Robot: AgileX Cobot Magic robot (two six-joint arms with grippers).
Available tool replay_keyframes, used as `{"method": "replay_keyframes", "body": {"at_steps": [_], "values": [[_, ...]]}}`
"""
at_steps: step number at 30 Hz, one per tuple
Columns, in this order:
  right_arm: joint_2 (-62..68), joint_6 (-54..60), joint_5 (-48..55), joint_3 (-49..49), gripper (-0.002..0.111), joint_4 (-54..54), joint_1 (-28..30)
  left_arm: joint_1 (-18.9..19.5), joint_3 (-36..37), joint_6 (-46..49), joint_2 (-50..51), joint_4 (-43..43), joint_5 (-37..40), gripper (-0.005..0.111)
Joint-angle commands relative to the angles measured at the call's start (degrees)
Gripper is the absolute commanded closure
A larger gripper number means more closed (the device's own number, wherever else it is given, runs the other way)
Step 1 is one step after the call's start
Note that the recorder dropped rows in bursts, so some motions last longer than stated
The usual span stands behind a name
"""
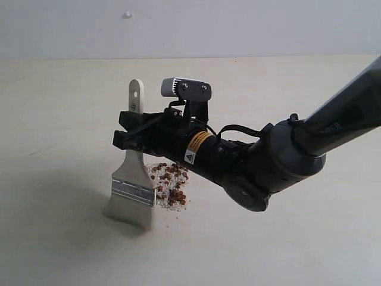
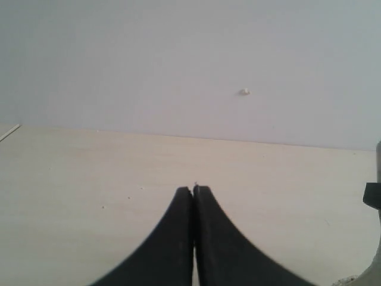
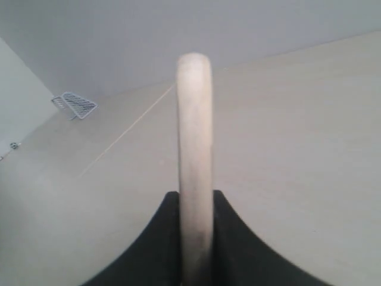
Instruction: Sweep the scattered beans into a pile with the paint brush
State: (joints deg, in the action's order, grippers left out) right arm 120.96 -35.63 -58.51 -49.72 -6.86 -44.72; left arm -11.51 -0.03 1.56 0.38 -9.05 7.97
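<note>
The paint brush [image 1: 134,179] stands nearly upright on the pale table, bristles down, its wooden handle end with a hole pointing up. My right gripper [image 1: 128,138] is shut on its handle [image 3: 195,149], reaching in from the right. Just right of the ferrule and bristles lie the reddish-brown beans [image 1: 171,183], gathered with whitish crumbs into a small pile on the table. A few beans sit loose at its edges. My left gripper [image 2: 194,189] is shut with nothing in it, well above bare table; it is out of the exterior view.
The right arm [image 1: 286,155] slants down from the upper right across the table [image 1: 71,95]. A pale wall with a small white knob [image 1: 127,14] rises behind the table's far edge. A wire rack [image 3: 75,105] shows far off in the right wrist view.
</note>
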Motion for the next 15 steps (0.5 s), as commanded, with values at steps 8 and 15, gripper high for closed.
{"method": "replay_keyframes", "body": {"at_steps": [8, 15], "values": [[-0.28, 11.58, 1.0, 0.15, 0.108, 9.88, 0.07, 0.07, 0.03, -0.2, -0.38, -0.27, -0.34, 0.107], [-1.74, 13.3, -0.06, 0.15, 0.108, 9.75, 0.07, 0.07, 0.03, -0.2, -0.38, -0.27, -0.34, 0.107]]}}
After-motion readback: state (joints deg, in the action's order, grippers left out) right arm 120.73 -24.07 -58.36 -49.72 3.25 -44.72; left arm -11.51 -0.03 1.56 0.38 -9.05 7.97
